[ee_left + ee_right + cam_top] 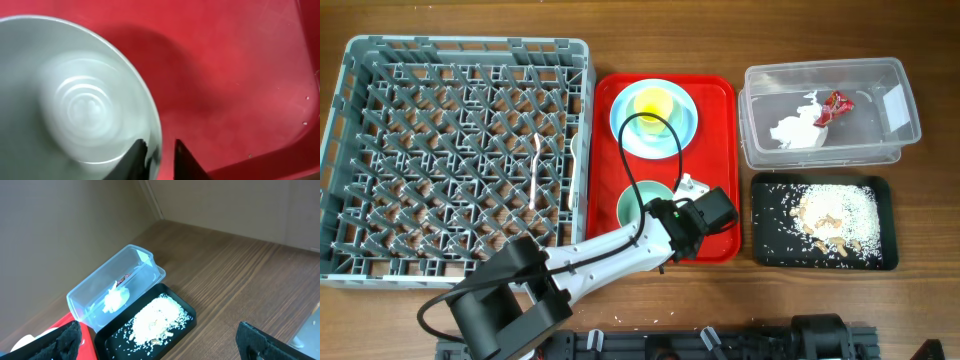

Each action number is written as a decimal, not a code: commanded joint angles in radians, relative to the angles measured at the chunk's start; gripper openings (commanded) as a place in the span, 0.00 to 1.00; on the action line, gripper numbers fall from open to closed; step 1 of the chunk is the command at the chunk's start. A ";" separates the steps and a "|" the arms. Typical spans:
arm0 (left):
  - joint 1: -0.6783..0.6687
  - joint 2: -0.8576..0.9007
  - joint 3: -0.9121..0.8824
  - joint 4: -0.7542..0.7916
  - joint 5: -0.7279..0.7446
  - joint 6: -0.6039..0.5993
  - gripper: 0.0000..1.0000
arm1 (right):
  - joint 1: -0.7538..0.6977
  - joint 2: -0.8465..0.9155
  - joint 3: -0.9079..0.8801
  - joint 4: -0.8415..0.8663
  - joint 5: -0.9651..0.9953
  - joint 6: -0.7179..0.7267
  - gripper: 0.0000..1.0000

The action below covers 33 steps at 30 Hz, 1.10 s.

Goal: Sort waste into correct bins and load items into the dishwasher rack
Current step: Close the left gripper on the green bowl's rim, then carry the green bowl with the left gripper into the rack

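Note:
On the red tray, my left gripper (658, 216) is closing on the right rim of the mint-green bowl (638, 203). In the left wrist view one finger (136, 159) sits inside the bowl (75, 100) and the other finger (186, 162) outside it. A yellow cup (654, 103) stands on the light blue plate (672, 128). The grey dishwasher rack (455, 160) holds white cutlery (538, 165). The clear tub (830, 115) contains a white napkin (798, 130) and a red wrapper (835, 105). Rice crumbs (835, 210) lie in the black tray (823, 250). My right gripper (165, 345) hangs open and high above the table.
The red tray (710, 120) lies between the rack and the two bins. The left arm crosses the tray's front edge from the lower left. The right wrist view shows the clear tub (117, 287) and the black tray (150, 322) on the brown wooden table (240, 280).

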 commanded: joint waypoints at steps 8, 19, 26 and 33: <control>0.066 -0.102 0.072 0.003 0.090 0.002 0.04 | 0.000 0.003 -0.003 0.002 0.018 0.000 1.00; 0.947 -0.233 0.243 0.174 1.324 0.069 0.04 | 0.000 0.003 -0.003 0.002 0.018 0.000 1.00; 1.181 0.024 0.243 0.666 1.625 -0.305 0.04 | 0.000 0.003 -0.003 0.002 0.018 0.000 0.99; 1.262 0.226 0.243 0.758 1.633 -0.364 0.04 | 0.000 0.003 -0.003 0.002 0.018 0.000 1.00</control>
